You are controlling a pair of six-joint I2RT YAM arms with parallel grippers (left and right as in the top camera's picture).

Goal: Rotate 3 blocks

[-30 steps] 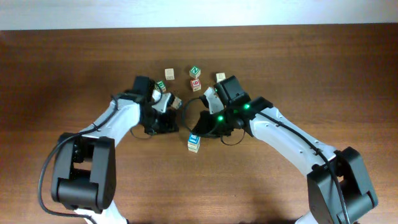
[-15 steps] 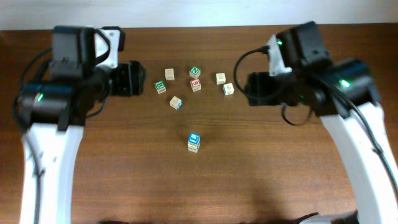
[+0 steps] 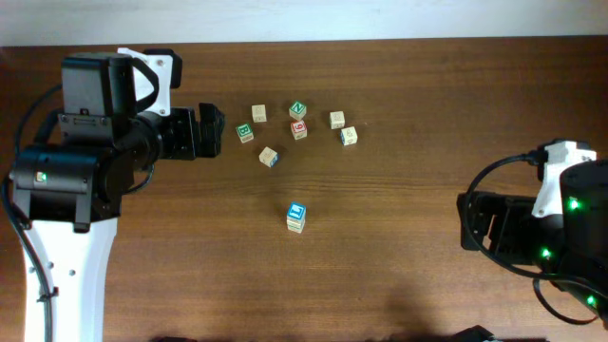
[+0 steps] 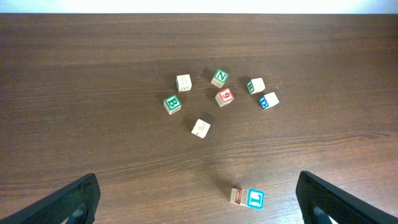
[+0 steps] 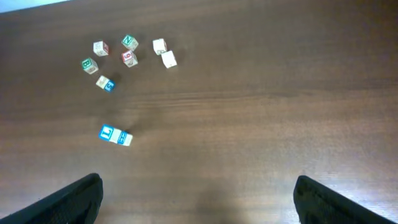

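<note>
Notably, left hand (image 3: 211, 133): stood wide, empty.
Right hand (image 5: 199, 196): stood wide, empty.
Blocks (image 3: 269, 156): lay scattered on bench (image 3: 399, 285), apart from both hands.

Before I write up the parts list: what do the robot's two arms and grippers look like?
The left arm and right arm have white shells, black joint housings, looping black cables and small green lights. The left gripper and right gripper are black.

Robotics lab bench: left arm (image 3: 71, 180), right arm (image 3: 546, 233) at wooden table (image 3: 380, 285).
</note>
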